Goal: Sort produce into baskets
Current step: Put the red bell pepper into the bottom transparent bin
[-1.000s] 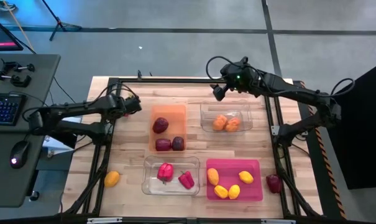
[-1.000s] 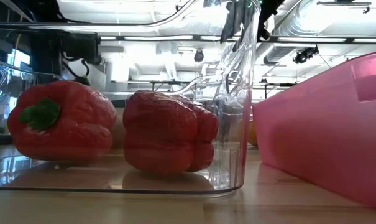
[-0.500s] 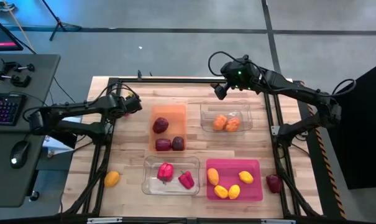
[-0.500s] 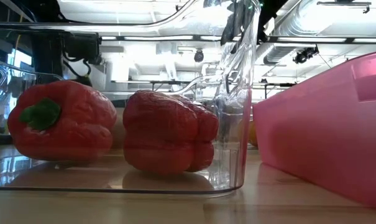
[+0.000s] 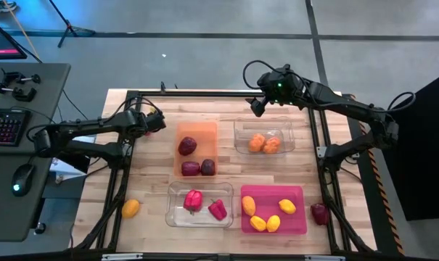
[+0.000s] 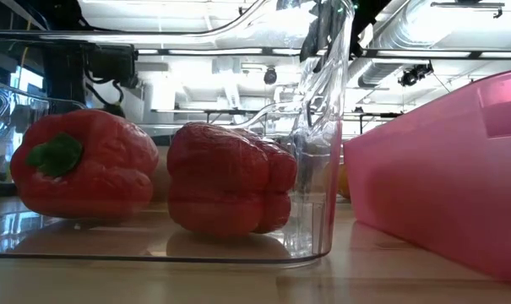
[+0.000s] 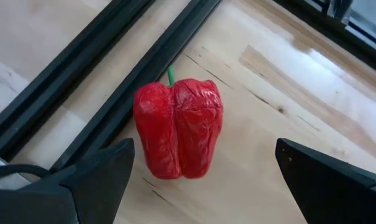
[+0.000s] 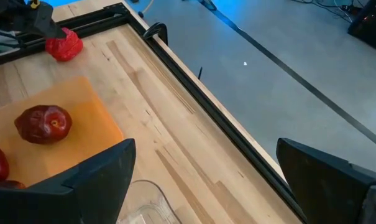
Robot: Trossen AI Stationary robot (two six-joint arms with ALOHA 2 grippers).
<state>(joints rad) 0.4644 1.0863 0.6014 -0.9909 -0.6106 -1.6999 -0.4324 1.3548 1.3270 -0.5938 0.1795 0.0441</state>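
A red pepper (image 7: pixel 178 127) lies on its side on the wood beside the black frame rail at the table's far left. It also shows in the right wrist view (image 8: pixel 64 45). My left gripper (image 7: pixel 203 183) hovers just short of it, open and empty, a finger out to each side; in the high view the gripper (image 5: pixel 159 120) covers the pepper. My right gripper (image 5: pixel 256 107) is open and empty above the far edge, behind the far clear tray (image 5: pixel 239 138).
The orange tray holds three maroon fruits, the far clear tray two orange ones. The near clear tray (image 5: pixel 177 216) holds two red peppers (image 6: pixel 225 177). The pink tray (image 5: pixel 295 225) holds several lemons. A yellow-orange fruit (image 5: pixel 130 208) and a maroon one (image 5: pixel 319 213) lie loose near the front corners.
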